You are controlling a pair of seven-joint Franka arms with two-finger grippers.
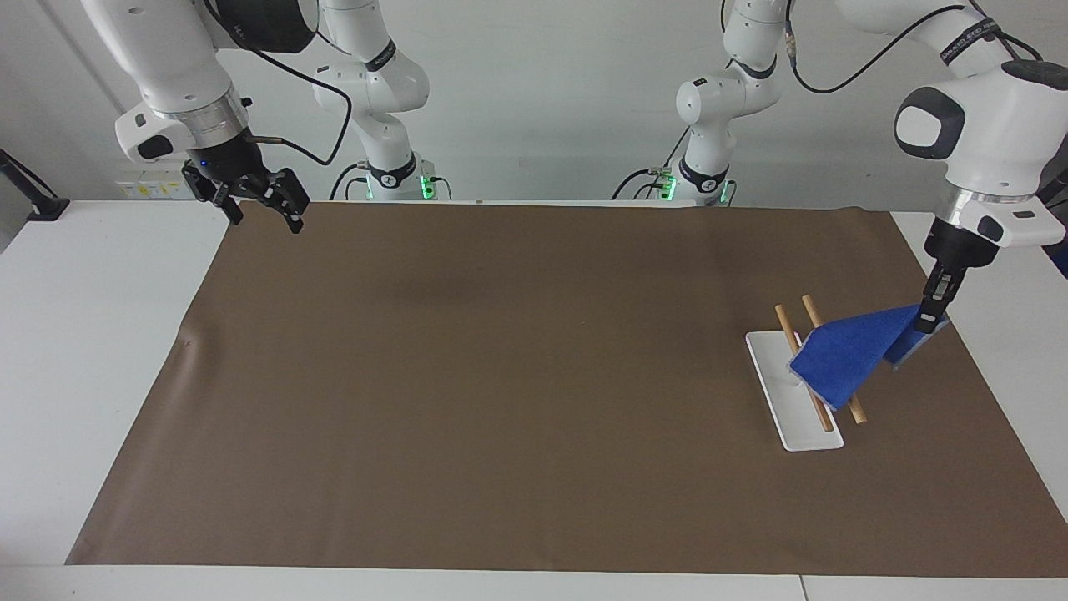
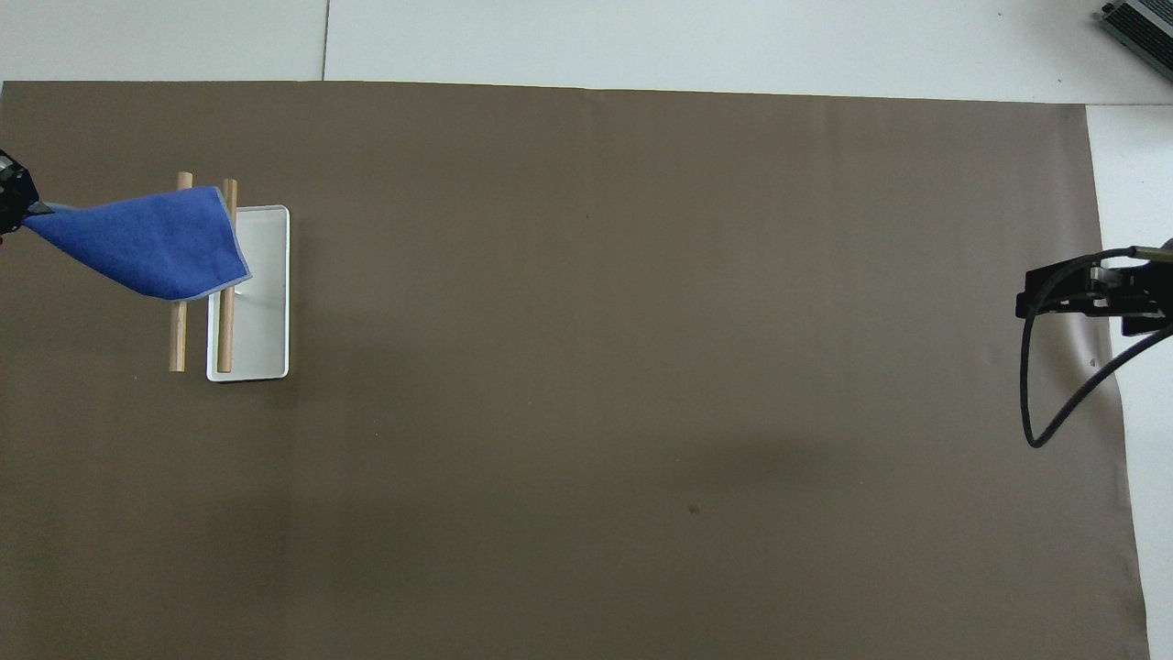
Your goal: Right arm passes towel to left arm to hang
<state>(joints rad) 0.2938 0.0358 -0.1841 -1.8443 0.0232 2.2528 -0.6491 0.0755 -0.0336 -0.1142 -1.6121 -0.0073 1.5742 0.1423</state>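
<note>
The blue towel lies slantwise over a rack of two wooden rods on a white base, at the left arm's end of the table. My left gripper is shut on the towel's raised corner, just off the rack toward the table's end. The towel's loose end hangs over the rods and down toward the base. My right gripper is open and holds nothing, up over the mat's edge at the right arm's end.
A brown mat covers most of the white table. A black cable loops down from the right wrist. A grey device sits at the table's corner farthest from the robots.
</note>
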